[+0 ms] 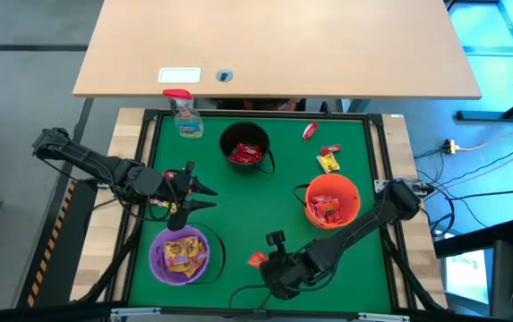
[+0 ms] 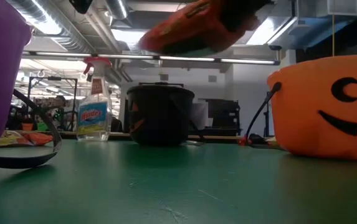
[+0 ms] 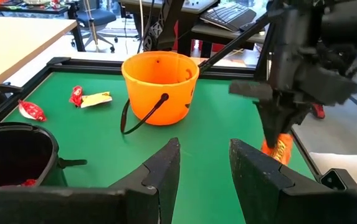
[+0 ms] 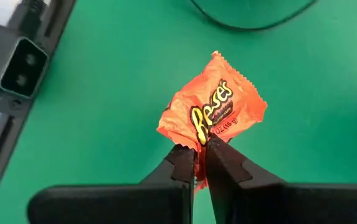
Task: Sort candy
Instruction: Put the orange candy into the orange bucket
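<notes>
My right gripper [image 4: 198, 163] is near the table's near edge, shut on an orange Reese's packet [image 4: 212, 113], which also shows in the high view as the packet [image 1: 256, 259] and in the left wrist view [image 3: 279, 149]. My left gripper [image 3: 204, 163] is open and empty, level above the mat just beyond the purple bucket [image 1: 181, 255]. Loose candy lies on the mat: a red packet [image 1: 309, 131], and a red and a yellow one [image 1: 329, 158]. The black bucket [image 1: 245, 148] holds red candy, the orange bucket [image 1: 331, 200] orange-red candy, the purple one yellow candy. My right gripper pinches the orange packet by one crimped end [image 4: 194, 152] between its two fingers. The packet is lifted clear of the mat and sticks out beyond the fingertips, its printed face toward the wrist camera.
A clear spray bottle with a red top [image 1: 184, 114] stands at the mat's far left corner. A raised black frame [image 1: 381, 161] borders the green mat. A bare wooden table [image 1: 274, 45] lies beyond. Open mat lies between the three buckets.
</notes>
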You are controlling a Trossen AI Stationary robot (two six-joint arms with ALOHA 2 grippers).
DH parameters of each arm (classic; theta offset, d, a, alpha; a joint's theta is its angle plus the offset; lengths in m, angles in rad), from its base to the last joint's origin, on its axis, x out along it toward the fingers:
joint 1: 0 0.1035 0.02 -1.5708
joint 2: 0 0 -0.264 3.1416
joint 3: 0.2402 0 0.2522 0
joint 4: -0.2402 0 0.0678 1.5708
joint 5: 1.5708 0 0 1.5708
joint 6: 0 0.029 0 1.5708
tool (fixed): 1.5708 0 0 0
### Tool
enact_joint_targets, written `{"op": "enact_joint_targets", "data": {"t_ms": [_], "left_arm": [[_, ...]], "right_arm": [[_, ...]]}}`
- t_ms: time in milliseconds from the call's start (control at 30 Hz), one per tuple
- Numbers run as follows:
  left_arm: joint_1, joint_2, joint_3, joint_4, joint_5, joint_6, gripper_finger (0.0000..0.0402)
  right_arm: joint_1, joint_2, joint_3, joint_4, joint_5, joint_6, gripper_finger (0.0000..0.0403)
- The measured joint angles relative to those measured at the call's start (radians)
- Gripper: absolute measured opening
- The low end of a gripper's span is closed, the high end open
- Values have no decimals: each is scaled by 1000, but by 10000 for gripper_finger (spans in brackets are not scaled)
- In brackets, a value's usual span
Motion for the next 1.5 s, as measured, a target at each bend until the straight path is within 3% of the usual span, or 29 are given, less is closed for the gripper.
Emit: {"op": "enact_joint_targets", "data": {"t_ms": [167, 367, 533, 733, 1000, 1333, 1500], "left_arm": [[0, 0, 0, -1, 0, -1, 128], [0, 0, 0, -1, -1, -2, 128], [0, 0, 0, -2, -1, -2, 128], [0, 0, 0, -3, -4, 0, 128], [0, 0, 0, -3, -5, -2, 128], [0, 0, 0, -2, -6, -1, 128], [1, 0, 0, -2, -12, 0, 128]], "right_arm": [[-1, -117, -122, 16, 40, 32, 26], [21, -371, -365, 41, 168, 150, 26], [64, -612, -566, 25, 287, 329, 26], [100, -806, -679, -125, 294, 590, 26], [98, -860, -733, -352, 327, 835, 26], [98, -859, -828, -362, 274, 944, 29], [98, -859, -828, -336, 293, 942, 74]]}}
